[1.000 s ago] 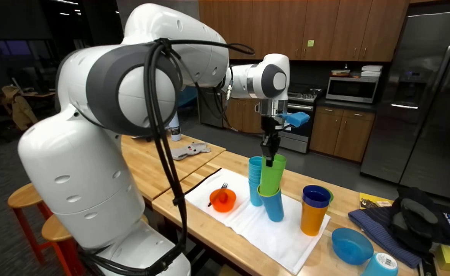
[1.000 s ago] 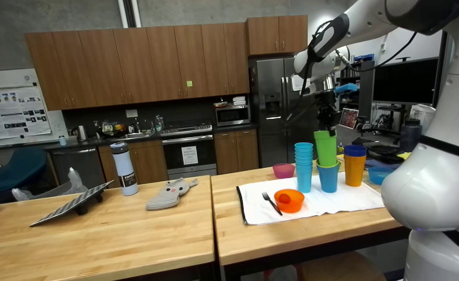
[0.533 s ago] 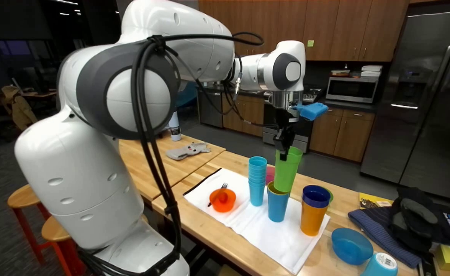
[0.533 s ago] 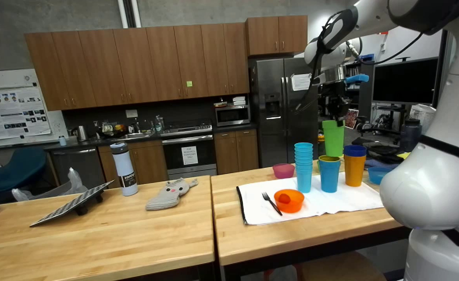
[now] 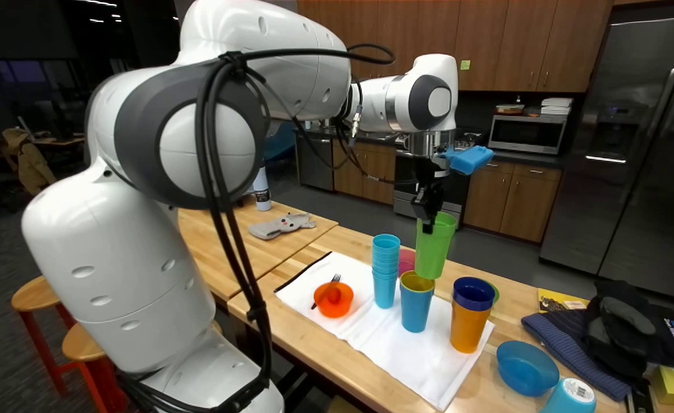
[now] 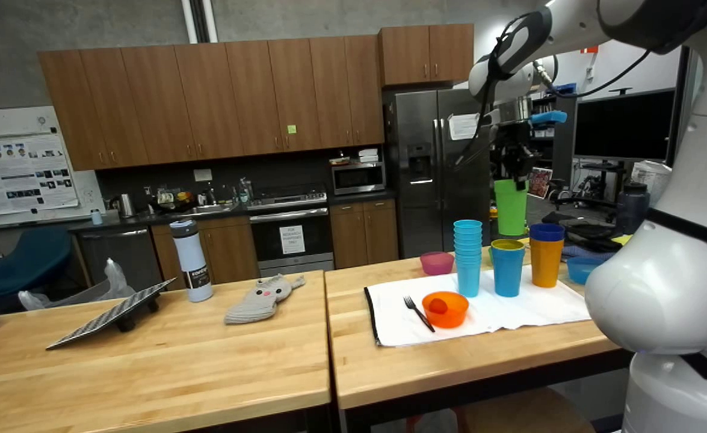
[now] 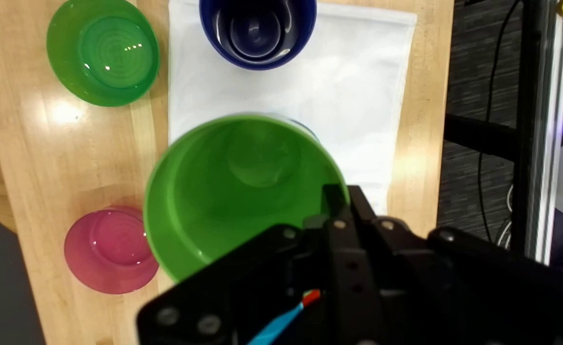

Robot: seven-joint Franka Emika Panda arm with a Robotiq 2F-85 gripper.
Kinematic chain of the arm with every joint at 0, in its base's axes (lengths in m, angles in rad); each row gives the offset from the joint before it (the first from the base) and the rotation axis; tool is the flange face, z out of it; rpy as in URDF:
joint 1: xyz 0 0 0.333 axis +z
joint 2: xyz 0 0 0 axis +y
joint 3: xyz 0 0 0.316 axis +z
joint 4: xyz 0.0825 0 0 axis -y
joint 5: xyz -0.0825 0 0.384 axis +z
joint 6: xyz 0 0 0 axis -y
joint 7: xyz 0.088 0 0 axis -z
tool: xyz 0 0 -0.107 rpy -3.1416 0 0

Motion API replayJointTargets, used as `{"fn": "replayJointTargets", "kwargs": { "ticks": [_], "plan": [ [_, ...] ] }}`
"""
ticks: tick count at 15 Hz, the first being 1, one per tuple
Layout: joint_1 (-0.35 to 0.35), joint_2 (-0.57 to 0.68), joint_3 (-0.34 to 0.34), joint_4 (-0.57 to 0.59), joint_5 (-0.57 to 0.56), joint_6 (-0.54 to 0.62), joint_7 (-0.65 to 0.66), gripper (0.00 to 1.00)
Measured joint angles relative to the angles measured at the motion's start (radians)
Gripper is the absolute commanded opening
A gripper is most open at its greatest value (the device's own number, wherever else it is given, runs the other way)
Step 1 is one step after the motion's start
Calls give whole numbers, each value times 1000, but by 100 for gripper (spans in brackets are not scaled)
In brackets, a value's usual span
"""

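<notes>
Green cup (image 5: 436,246), raised since the earlier frame: in an exterior view, hanging below the gripper (image 5: 429,223), long axis near upright. In an exterior view: suspended above the blue cup (image 6: 507,273), apart. Wrist view: gripper clenched on its rim, mouth upward.

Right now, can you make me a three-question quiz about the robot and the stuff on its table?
1. Pick one: what does the gripper hold by its rim? A) pink bowl; B) green cup; C) orange bowl.
2. True or false: the fork lies on the white cloth.
3. Fill in the gap: the dark blue cup is nested in the ____.

Key: 1. B; 2. True; 3. orange cup.
</notes>
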Motion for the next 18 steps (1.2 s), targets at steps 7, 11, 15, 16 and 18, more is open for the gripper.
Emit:
{"fn": "replayJointTargets", "kwargs": {
  "ticks": [7, 11, 15, 16, 18],
  "plan": [
    [32, -4, 41, 10, -12, 30, 24, 1],
    [49, -4, 61, 10, -36, 41, 41, 1],
    [51, -6, 65, 16, -47, 45, 47, 1],
    [51, -9, 65, 22, -47, 45, 52, 1],
    [51, -20, 65, 38, -54, 45, 65, 1]
  ]
}}
